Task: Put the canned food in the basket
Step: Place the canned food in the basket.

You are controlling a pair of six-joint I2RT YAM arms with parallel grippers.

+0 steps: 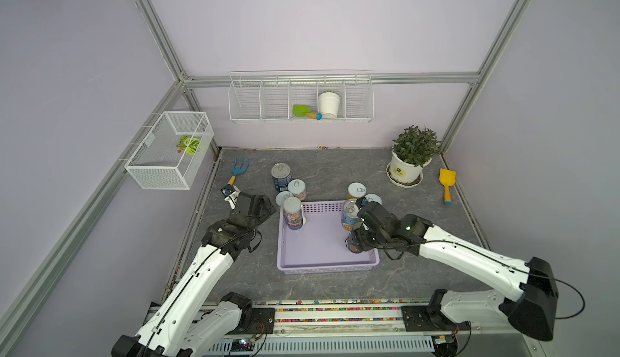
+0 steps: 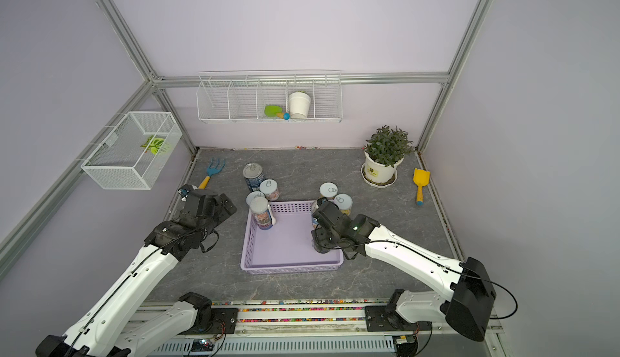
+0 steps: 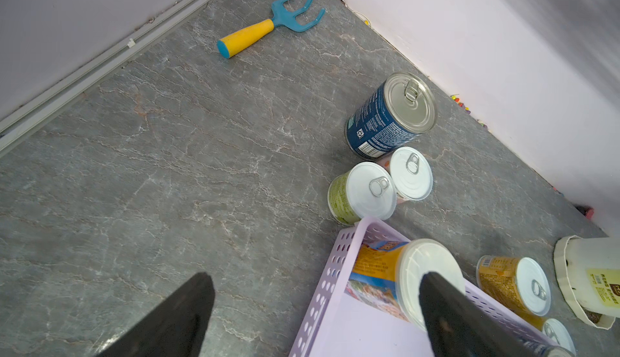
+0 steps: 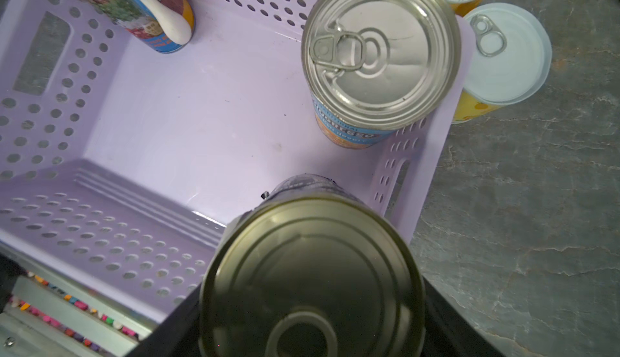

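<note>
Your right fingers (image 4: 453, 331) are clamped around a dull-topped can (image 4: 312, 288). They hold it upright inside the basket (image 4: 100, 238), by its right wall near the corner closest to you. You cannot tell whether it touches the basket floor.

Your left fingers (image 3: 174, 318) are spread wide and grasp nothing. They hover above the surface (image 3: 167, 170), just left of the basket.

Two more cans stand in the basket. A tall can (image 1: 293, 214) with a plastic lid is in the far left corner, and a pull-tab can (image 1: 350, 216) is in the far right corner.

Five stand outside on the surface:
- A blue can (image 1: 280, 175) and two pale-lidded cans (image 1: 297, 187) (image 1: 283, 198) are just behind the far left corner.
- Two yellow cans (image 1: 356, 191) (image 1: 375, 198) are just behind the far right corner.
</note>
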